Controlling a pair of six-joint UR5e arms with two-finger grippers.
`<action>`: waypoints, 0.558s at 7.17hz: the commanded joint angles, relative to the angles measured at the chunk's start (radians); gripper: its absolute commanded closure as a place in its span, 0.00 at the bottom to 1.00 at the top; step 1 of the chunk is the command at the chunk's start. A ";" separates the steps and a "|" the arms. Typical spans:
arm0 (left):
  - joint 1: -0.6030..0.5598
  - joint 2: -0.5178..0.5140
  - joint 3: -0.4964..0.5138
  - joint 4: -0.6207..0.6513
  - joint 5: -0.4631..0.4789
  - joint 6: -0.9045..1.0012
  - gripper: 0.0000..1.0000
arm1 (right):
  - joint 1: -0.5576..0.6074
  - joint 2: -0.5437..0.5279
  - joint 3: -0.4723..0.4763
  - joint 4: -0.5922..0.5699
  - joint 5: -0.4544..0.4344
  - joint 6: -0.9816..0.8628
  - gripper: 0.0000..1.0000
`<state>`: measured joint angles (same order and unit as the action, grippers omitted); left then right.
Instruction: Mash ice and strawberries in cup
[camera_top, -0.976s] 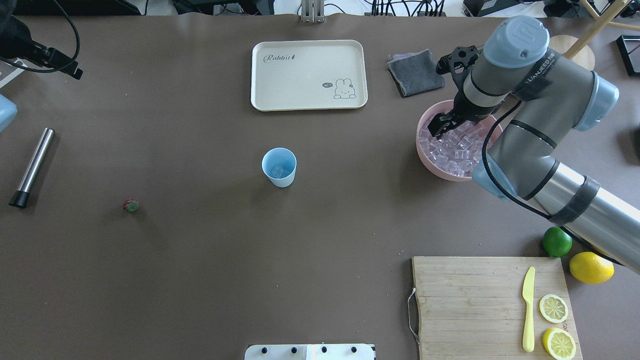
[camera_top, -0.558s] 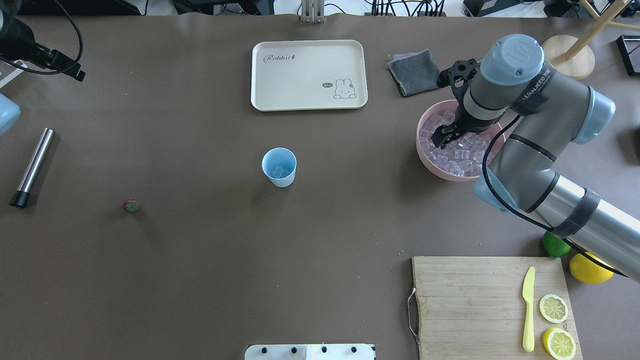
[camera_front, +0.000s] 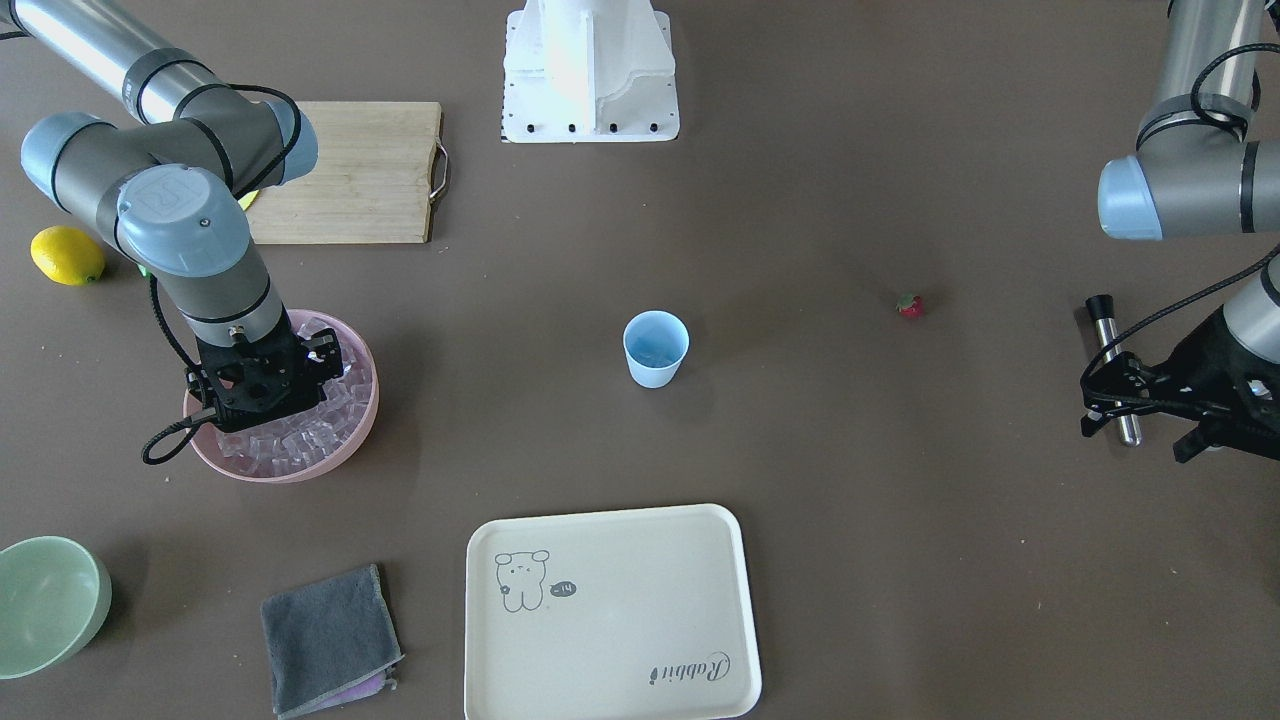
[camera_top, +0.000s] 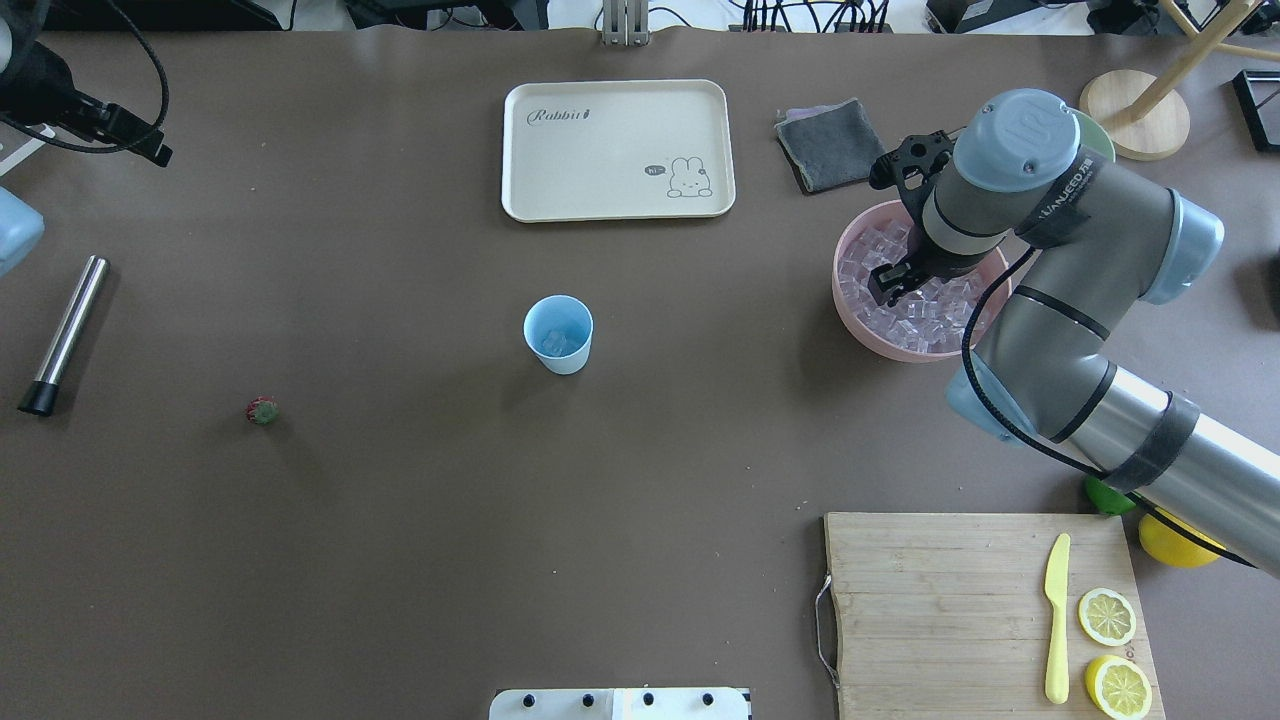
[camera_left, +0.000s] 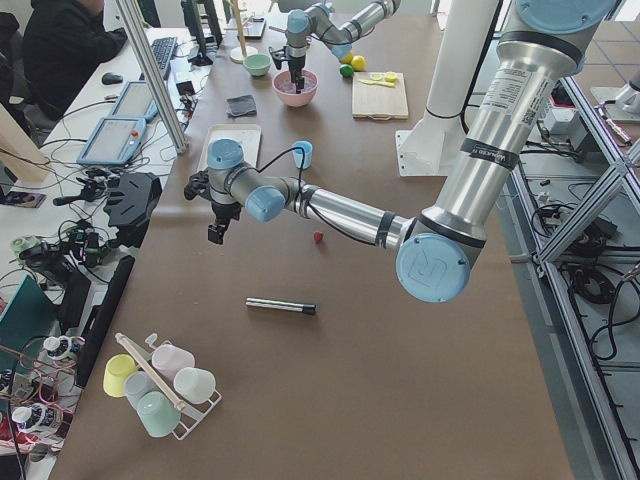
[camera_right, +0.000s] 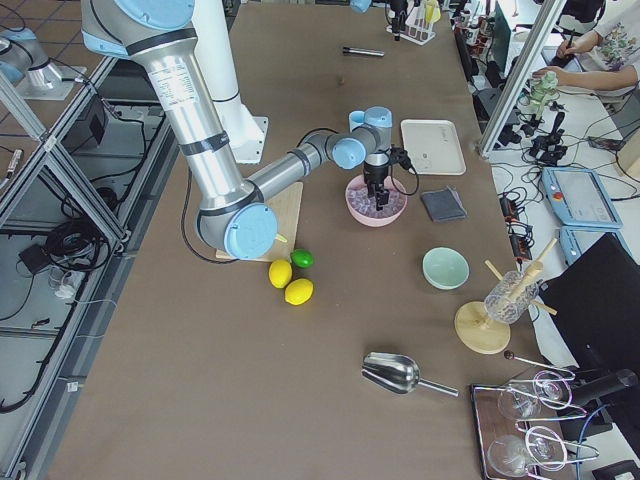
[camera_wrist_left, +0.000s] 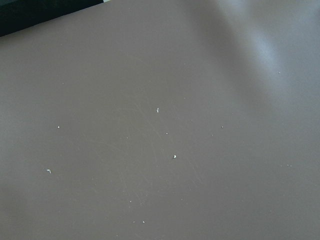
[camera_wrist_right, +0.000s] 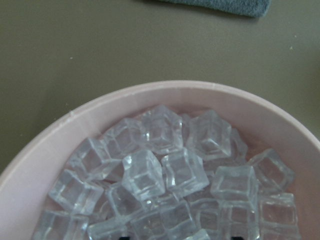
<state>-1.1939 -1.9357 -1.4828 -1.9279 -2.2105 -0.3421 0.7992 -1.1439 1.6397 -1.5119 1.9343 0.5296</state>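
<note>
Hanging inside pink bowl rim, right pincer spread over ice, cup well apart

Ice in bowl, right of cup

Overhead and front-facing cameras look down from opposite sides of the table, both showing the cup.

Right gripper fingertips cut off at wrist view's edge; lime mostly under arm.
</note>
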 joint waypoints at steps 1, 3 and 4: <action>0.002 0.000 0.006 -0.009 0.002 0.000 0.02 | -0.002 0.003 0.015 -0.001 0.002 0.000 0.65; 0.002 0.001 0.006 -0.010 0.003 0.000 0.02 | -0.002 0.004 0.017 -0.004 0.002 0.000 0.66; 0.002 0.001 0.007 -0.010 0.005 0.000 0.02 | 0.000 0.001 0.017 -0.004 0.000 0.000 0.65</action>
<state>-1.1920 -1.9350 -1.4769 -1.9371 -2.2076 -0.3421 0.7984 -1.1411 1.6563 -1.5149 1.9356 0.5292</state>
